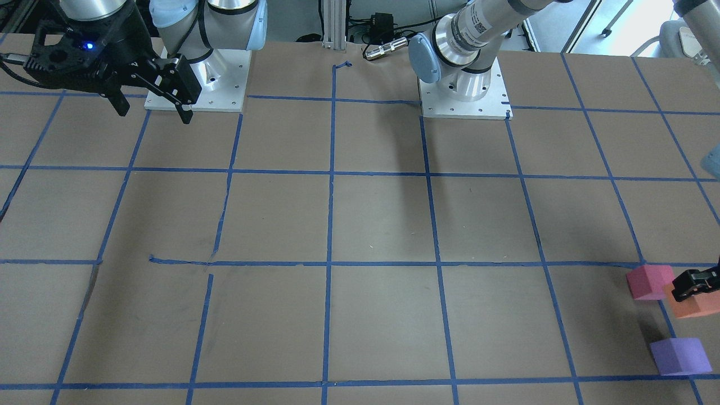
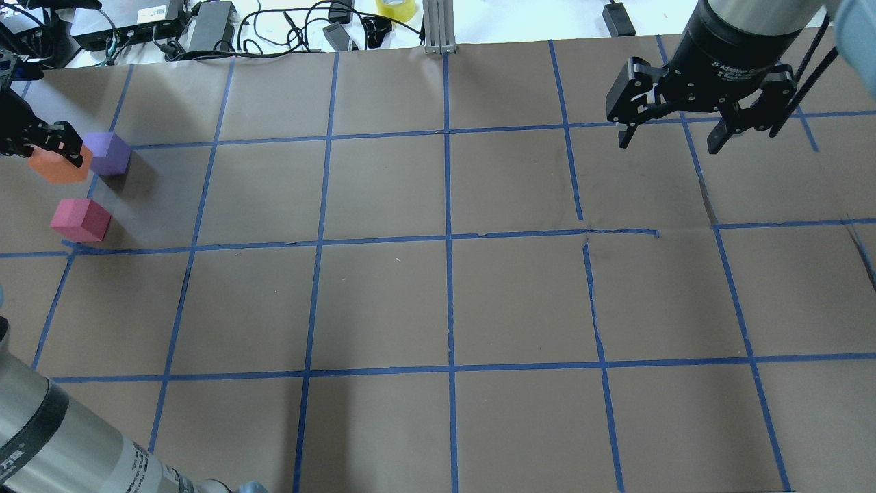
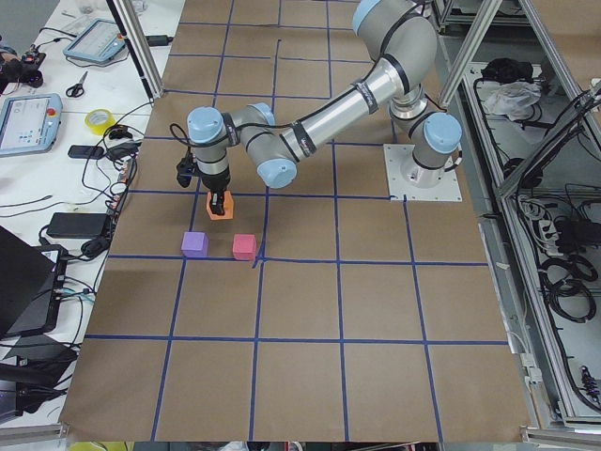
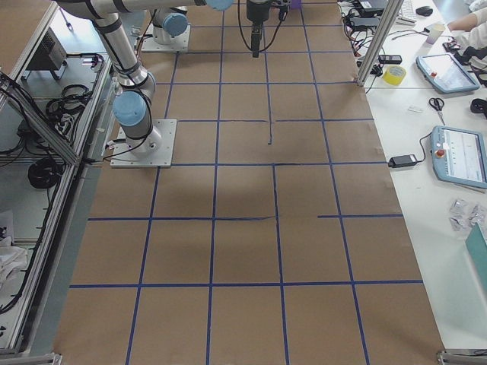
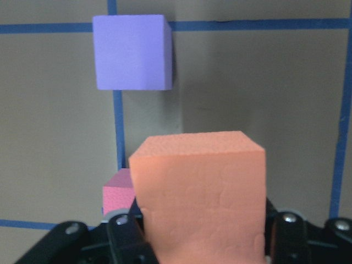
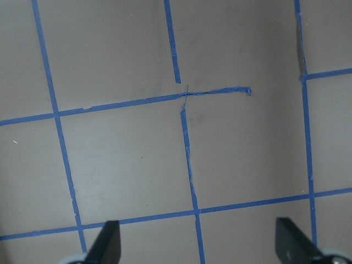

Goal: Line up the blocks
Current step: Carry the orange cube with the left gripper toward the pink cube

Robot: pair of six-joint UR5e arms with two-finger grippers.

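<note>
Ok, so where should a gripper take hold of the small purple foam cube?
Probably from straight above, closing on two opposite side faces of the purple foam cube. It sits flat, top bare, nothing touching its sides.

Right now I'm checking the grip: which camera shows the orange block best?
Left wrist view: the orange block sits large and close, held in the left gripper. Overhead and front-facing views catch it at the frame edge, partly behind the gripper; exterior left shows it small; the rest miss it.
</note>
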